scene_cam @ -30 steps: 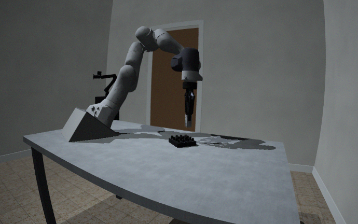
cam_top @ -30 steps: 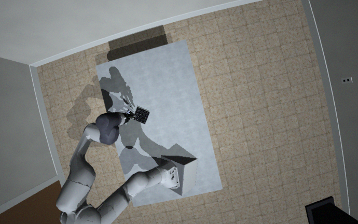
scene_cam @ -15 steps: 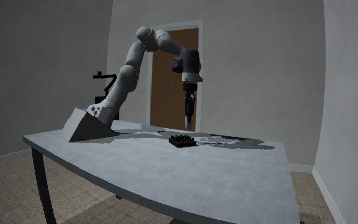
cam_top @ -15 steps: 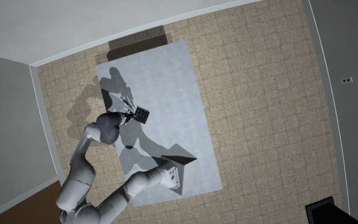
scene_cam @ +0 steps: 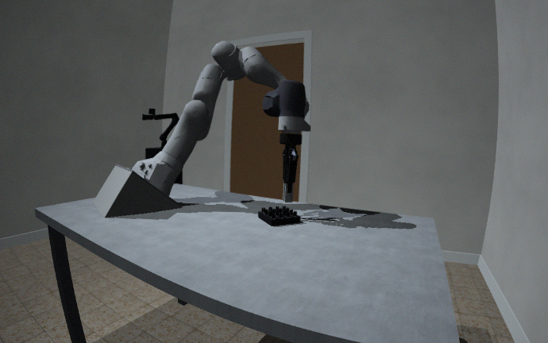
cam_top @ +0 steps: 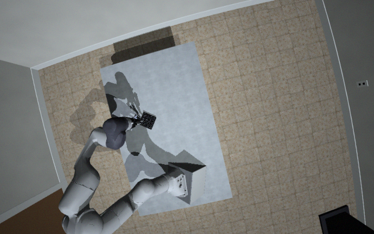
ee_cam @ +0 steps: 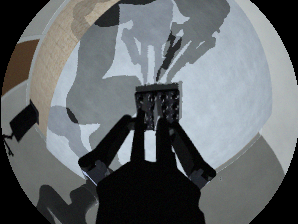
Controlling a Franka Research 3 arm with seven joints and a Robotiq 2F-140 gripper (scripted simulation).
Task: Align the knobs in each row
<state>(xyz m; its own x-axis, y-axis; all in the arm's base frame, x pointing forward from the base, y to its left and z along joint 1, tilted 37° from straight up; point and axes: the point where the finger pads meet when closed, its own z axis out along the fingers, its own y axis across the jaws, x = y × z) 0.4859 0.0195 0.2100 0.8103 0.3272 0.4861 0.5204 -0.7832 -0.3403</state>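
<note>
The black knob box (cam_top: 147, 114) (scene_cam: 285, 221) (ee_cam: 159, 88) stands on the table with its rows of small upright knobs facing up. A paler side strip shows at its far edge in the wrist view. The knobs' white lines, marks and names are too small and dark to read, and I cannot make out the socket. My gripper (cam_top: 140, 120) (scene_cam: 287, 198) (ee_cam: 150, 105) points down, its fingertips above the knobs' height. Its fingers stand narrowly apart with nothing between them. In the wrist view the fingers cover part of the near knobs.
The pale table (cam_top: 182, 90) (scene_cam: 283, 262) carries the arm's wedge-shaped base (cam_top: 198, 183) (scene_cam: 135, 198) at one end. Shadows of the arm fall around the knob box. A black stand (scene_cam: 152, 152) (ee_cam: 24, 121) is beyond the table.
</note>
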